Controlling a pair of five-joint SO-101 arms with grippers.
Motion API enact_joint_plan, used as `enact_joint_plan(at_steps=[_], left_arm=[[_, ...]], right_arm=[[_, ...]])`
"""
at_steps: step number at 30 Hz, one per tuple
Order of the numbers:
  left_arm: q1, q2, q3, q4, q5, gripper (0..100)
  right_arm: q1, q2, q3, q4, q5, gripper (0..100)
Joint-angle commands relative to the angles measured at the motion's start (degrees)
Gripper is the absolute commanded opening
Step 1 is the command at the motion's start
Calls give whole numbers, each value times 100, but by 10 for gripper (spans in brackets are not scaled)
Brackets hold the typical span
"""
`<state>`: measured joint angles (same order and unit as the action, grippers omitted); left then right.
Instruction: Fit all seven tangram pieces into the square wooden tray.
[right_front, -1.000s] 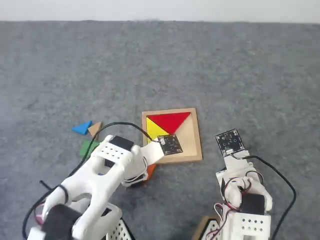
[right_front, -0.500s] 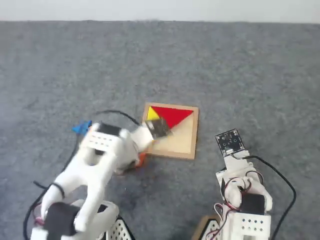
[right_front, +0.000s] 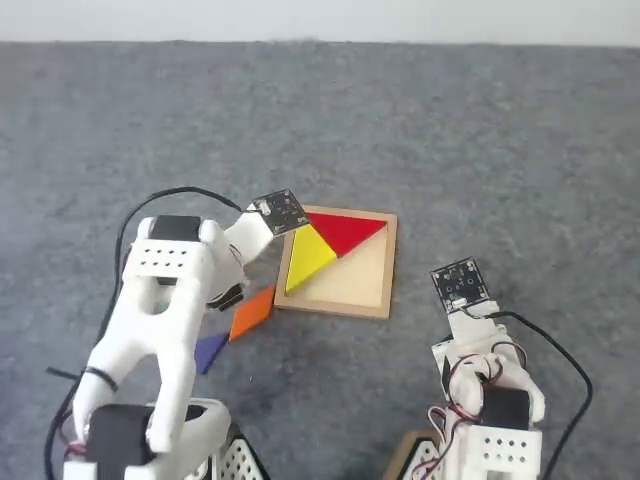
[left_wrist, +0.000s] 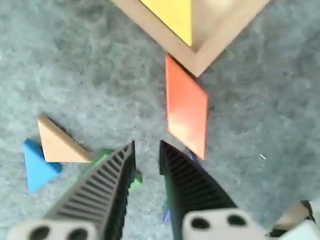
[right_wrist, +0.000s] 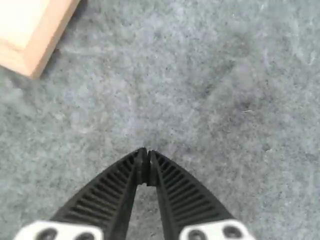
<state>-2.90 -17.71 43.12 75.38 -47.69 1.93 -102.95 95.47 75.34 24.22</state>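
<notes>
**Tangram pieces split between table and tray**

Left arm stands over the left part of the grey table. Its gripper hangs above loose pieces with jaws slightly parted and nothing between them. Below it, a blue triangle lies just beside a tan triangle. A green piece is mostly hidden behind one finger. A purple piece lies on the table beside the arm. Next to it is an orange parallelogram, with one tip just beside a corner of the square wooden tray.

Inside the tray, a yellow triangle lies at the left side and a red triangle along the far edge, and the two touch. The rest of the tray floor is bare wood.

Right of the tray and well apart from the loose pieces sits the right arm. Its gripper is clenched with nothing in it, above grey table near a tray corner.
</notes>
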Motion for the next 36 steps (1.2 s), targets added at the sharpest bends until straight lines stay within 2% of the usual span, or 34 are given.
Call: enact_joint_plan(at_steps=[1,8,16,20,25,31,36], left_arm=[[334,-35,400,-255,-53,152],[659,9,884,-1187,79,185],[686,26,963,-1187,62,185],[1002,281,1288,-1125,-141,182],[1380,404,1402,-1380,264,181],[1336,949,1156,-1512,422,181],[862,1952,189,-1196,545,180]], right_arm=[[-22,-92,97,4,44,8],[-22,-92,97,4,44,8],[-22,-92,97,4,44,8],[-22,-92,97,4,44,8],[-22,-92,97,4,44,8],[-22,-92,97,4,44,8],[-22,-92,97,4,44,8]])
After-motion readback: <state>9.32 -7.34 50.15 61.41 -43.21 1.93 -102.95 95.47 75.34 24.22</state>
